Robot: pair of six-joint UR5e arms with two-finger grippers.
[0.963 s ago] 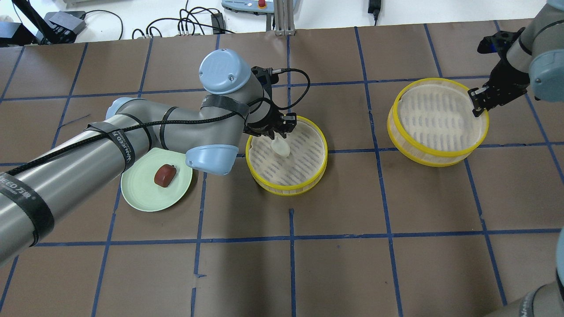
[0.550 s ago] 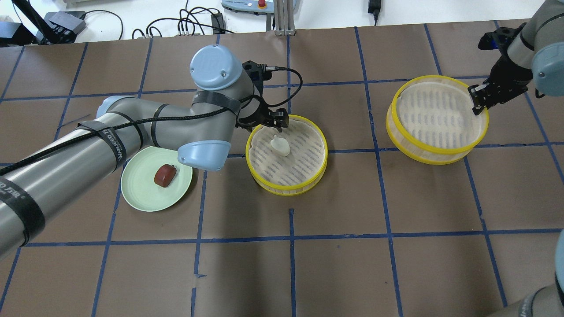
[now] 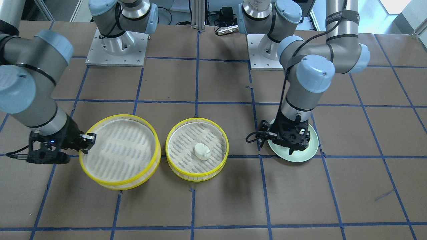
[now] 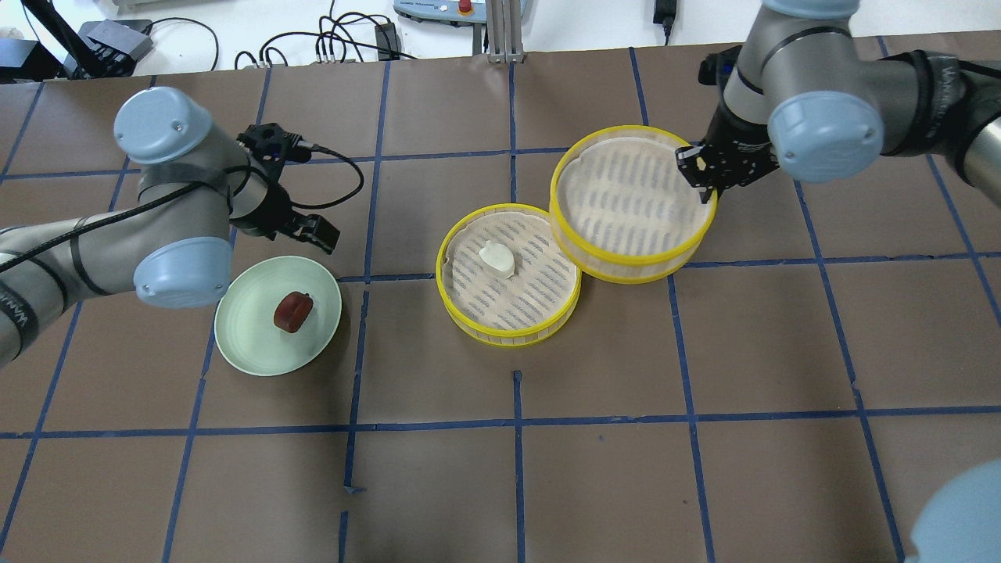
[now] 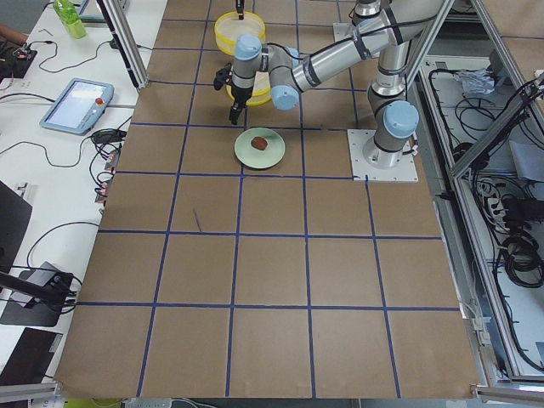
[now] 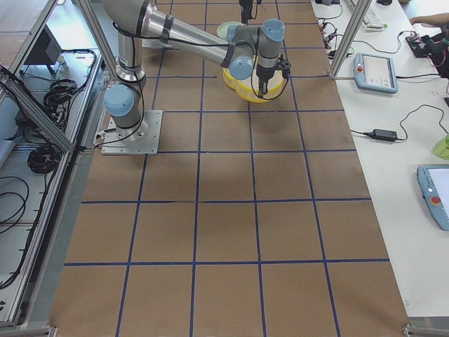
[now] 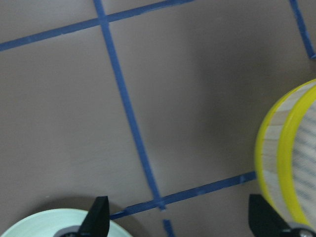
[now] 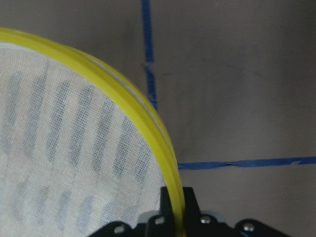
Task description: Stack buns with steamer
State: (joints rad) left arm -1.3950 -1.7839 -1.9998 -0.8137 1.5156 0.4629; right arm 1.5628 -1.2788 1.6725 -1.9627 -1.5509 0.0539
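While the white bun [image 4: 497,259] sits in the lower steamer tray [image 4: 508,332], I count the job as roughly half done. The brown bun [image 4: 293,311] lies on the green plate [image 4: 258,356], not yet picked. My left gripper [image 4: 317,234] hangs just beyond that plate, fingers spread wide and empty. My right gripper [image 4: 708,186] is pinched on the rim of the second tray [image 4: 626,195], which looks lifted, its edge overlapping the first. Loose cables [image 4: 344,39] lie off the mat [image 4: 704,469]. Nothing blocks the plate, but the two trays' rims could catch.
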